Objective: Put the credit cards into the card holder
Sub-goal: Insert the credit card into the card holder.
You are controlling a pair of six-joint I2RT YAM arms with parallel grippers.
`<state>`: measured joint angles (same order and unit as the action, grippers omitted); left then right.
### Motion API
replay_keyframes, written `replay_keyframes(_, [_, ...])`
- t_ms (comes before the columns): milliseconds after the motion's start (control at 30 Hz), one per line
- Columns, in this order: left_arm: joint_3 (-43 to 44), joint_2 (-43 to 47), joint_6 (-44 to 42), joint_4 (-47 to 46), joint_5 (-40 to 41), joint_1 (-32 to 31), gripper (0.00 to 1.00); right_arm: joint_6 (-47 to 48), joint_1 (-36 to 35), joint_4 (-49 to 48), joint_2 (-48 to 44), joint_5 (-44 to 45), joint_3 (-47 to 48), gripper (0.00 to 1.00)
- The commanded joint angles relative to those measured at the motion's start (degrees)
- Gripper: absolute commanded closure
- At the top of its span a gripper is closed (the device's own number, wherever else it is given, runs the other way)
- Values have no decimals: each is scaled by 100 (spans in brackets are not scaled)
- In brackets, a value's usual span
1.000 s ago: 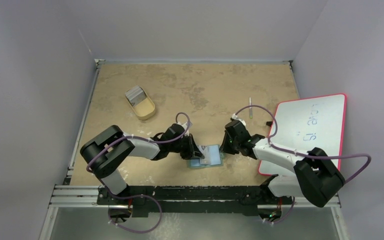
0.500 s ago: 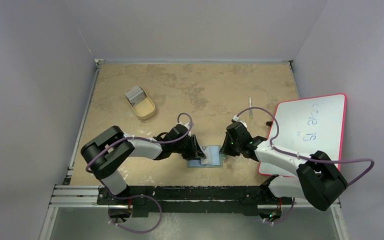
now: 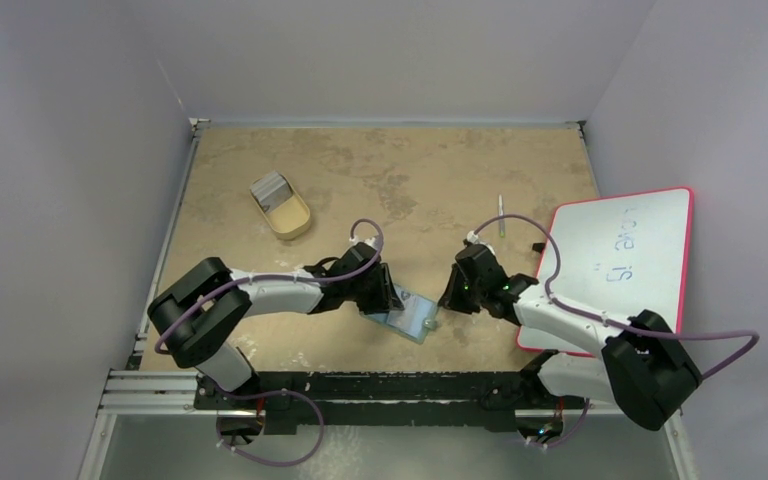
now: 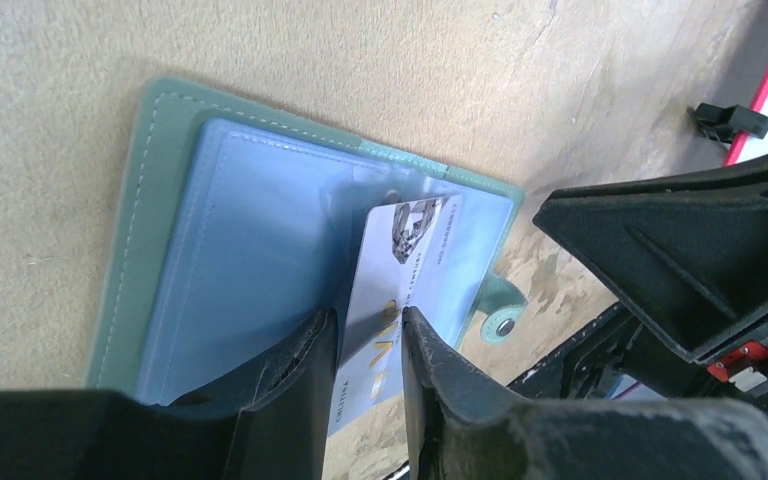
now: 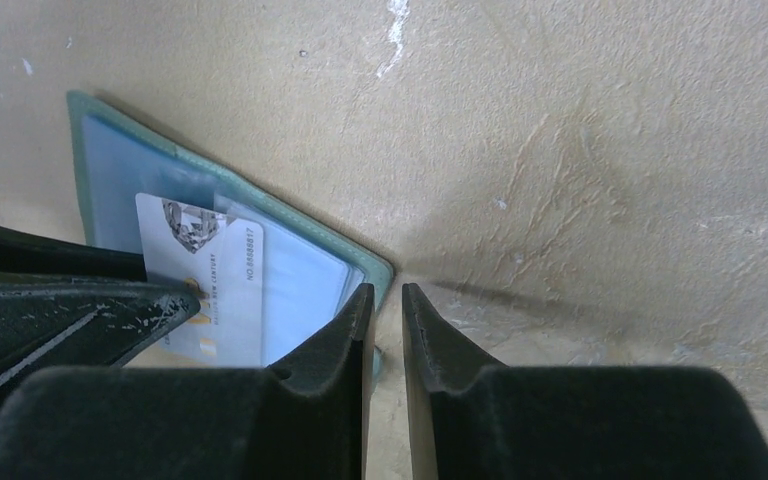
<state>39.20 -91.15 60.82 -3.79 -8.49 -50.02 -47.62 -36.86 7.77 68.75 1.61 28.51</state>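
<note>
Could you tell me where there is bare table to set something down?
Bare: the far strip beyond the tan tray, and the stretch between tray and pen. Crowded: near centre, where left gripper and right gripper meet at the card holder; whiteboard covers the right.

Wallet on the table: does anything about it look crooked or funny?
Yes, a bit. The card holder lies open and slanted in the top view. The credit card between the left gripper's open fingers goes in crooked, and only its top corner seems tucked under the clear pocket. Nothing looks torn or spilled.
</note>
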Motion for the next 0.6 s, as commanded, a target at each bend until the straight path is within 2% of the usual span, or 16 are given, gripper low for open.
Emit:
replay_keyframes(0, [301, 193, -321, 417, 399, -43, 70, -121, -23, -100, -172, -216, -146, 81])
replay_keyframes(133, [413, 285, -413, 515, 553, -60, 69, -381, -23, -271, -266, -462, -319, 77])
replay_keyframes(300, [484, 350, -520, 603, 645, -84, 68, -1060, -23, -1149, -370, -1048, -821, 72])
replay_keyframes(567, [405, 253, -536, 368, 436, -148, 68, -1398, -24, -1706, -135, -1151, -857, 70])
